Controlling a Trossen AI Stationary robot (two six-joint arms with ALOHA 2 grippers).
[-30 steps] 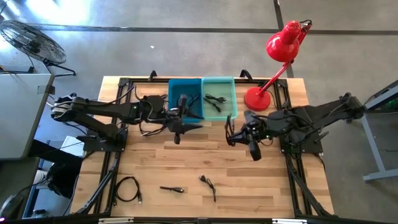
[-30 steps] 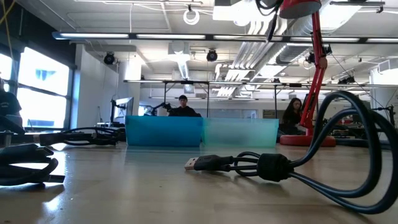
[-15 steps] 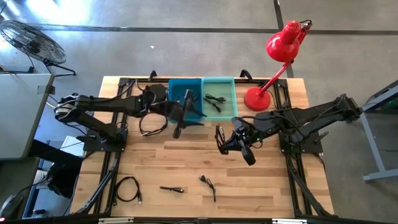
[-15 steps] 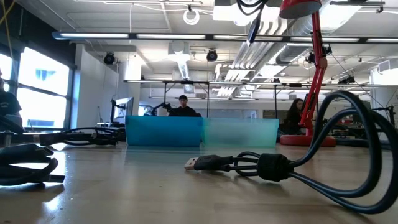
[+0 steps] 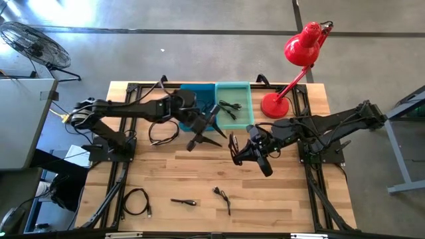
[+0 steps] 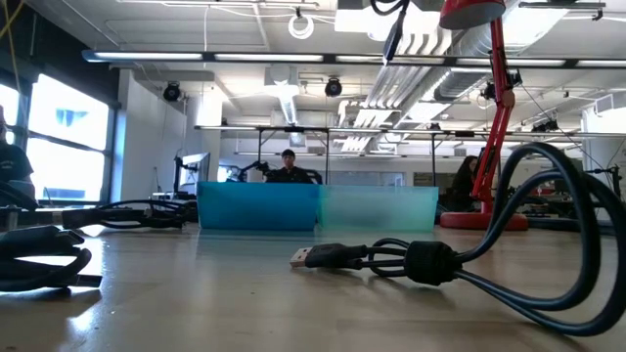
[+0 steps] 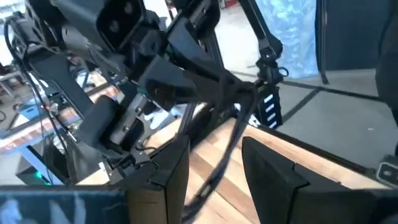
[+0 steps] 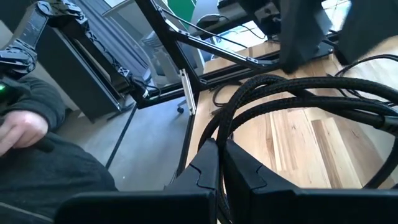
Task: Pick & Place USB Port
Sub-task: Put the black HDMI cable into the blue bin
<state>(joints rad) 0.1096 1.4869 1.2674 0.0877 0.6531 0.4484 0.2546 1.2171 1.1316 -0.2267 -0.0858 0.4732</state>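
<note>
High view: the left gripper (image 5: 199, 138), fingers part open, hangs beside the blue plastic bin (image 5: 192, 93) at the surface's far edge. The right gripper (image 5: 234, 151), fingers together on a thin black USB cable, waits mid-surface. The cable looks light and floppy; grip nearer its stiff plug.

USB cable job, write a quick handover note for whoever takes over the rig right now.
Left hand: by the blue bin's front edge, fingers part open.
Right hand: mid-table, shut, a cable held in it.
Done: cables already lie in the teal bin.
Left: drop the held cable in a bin, then collect three cables along the table's near edge: coiled, short, small.
</note>
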